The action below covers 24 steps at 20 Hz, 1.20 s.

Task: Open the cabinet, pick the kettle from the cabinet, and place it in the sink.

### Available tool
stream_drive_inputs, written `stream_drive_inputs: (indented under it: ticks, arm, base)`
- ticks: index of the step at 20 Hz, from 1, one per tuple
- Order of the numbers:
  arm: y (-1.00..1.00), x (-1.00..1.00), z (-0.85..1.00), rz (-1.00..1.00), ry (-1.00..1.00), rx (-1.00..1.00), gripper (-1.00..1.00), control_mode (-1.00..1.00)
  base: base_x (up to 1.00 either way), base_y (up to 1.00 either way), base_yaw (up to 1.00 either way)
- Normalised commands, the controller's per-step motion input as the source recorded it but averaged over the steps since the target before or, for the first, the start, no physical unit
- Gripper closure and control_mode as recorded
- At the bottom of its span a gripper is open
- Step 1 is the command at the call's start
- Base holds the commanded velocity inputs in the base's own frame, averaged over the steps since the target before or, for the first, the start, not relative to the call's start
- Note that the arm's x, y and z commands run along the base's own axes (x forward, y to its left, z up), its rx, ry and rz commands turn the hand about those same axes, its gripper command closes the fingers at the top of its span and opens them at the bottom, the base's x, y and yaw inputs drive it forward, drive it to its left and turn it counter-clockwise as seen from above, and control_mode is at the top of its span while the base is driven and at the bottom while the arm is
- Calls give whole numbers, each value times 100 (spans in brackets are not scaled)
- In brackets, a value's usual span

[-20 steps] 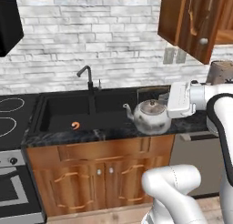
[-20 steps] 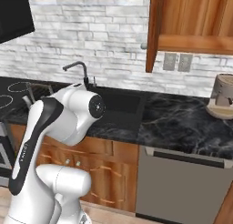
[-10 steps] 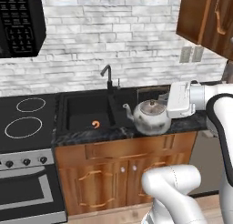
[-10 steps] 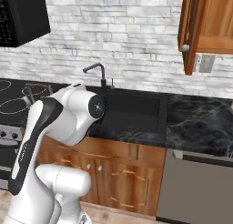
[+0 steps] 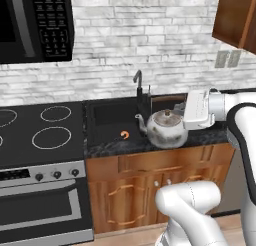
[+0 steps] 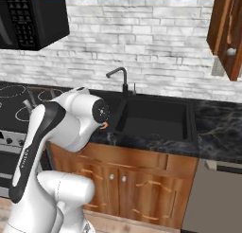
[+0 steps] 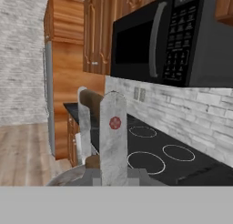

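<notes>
Kettle (image 5: pixel 167 128) hangs in the gripper (image 5: pixel 186 110), carried at the front right of the sink (image 5: pixel 107 121) and just above the counter edge, spout toward the basin. In the hand view you see its grey lid and knob (image 7: pixel 92 162) right below the fingers (image 7: pixel 113 141), which are pinched narrow on the bail handle.

Change over the last second: the whole scene has slid right in both base views. That is the base driving left, not the things moving. The kettle keeps the same place against the arm, so the grip has held through the drive. The stovetop (image 5: pixel 42 132) and the microwave (image 5: pixel 35 25) have come into the left base view, and the sink has shifted from left of centre to the middle. The cabinet (image 6: pixel 227 33) has dropped back to the far right, its door hanging open.

Reading for you: steps 1 and 2 look done, and the sink is now within easy reach. What is left is to swing the kettle left over the black basin, clear of the faucet (image 5: pixel 139 87), lower it and let go. A small orange thing (image 5: pixel 125 135) lies on the basin floor; set down beside it.
</notes>
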Motion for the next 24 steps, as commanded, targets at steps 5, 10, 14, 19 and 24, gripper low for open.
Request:
stream_drive_inputs:
  ticks: [5,10,14,19,24]
  arm:
    - [0,0,0,0,0,0,100,100]
    - [0,0,0,0,0,0,100,100]
    - [0,0,0,0,0,0,100,100]
    - [0,0,0,0,0,0,100,100]
    - [0,0,0,0,0,0,100,100]
  base:
    - [31,50,0]
    - [41,46,0]
    - [45,43,0]
    - [44,31,0]
    - [36,21,0]
